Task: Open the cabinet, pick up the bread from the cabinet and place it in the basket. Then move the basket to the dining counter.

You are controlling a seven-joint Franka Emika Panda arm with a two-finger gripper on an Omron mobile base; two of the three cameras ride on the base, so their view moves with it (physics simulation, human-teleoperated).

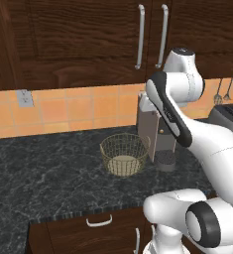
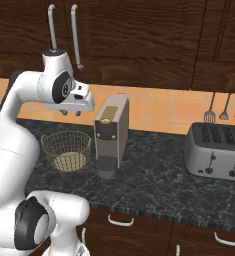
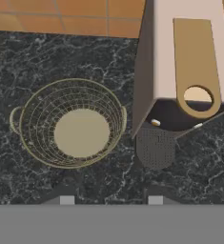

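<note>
The dark wood cabinet (image 1: 83,39) (image 2: 134,35) above the black worktop has both doors shut, its two silver bar handles (image 1: 139,37) side by side. The bread is hidden. The golden wire basket (image 1: 124,155) (image 2: 66,149) (image 3: 37,128) stands empty on the worktop, left of a coffee machine. My gripper (image 2: 71,112) (image 3: 111,200) hangs open well above the worktop, pointing down, over the gap between the basket's near side and the machine, holding nothing. It is below the cabinet handles. The dining counter is out of view.
A beige coffee machine (image 1: 155,134) (image 2: 111,132) (image 3: 189,62) stands right beside the basket. A silver toaster (image 2: 216,147) sits further right, with utensils (image 2: 224,110) hanging on the orange tiled wall. A wall socket (image 1: 24,97) is at the left. Drawers (image 1: 99,221) lie below the worktop's edge.
</note>
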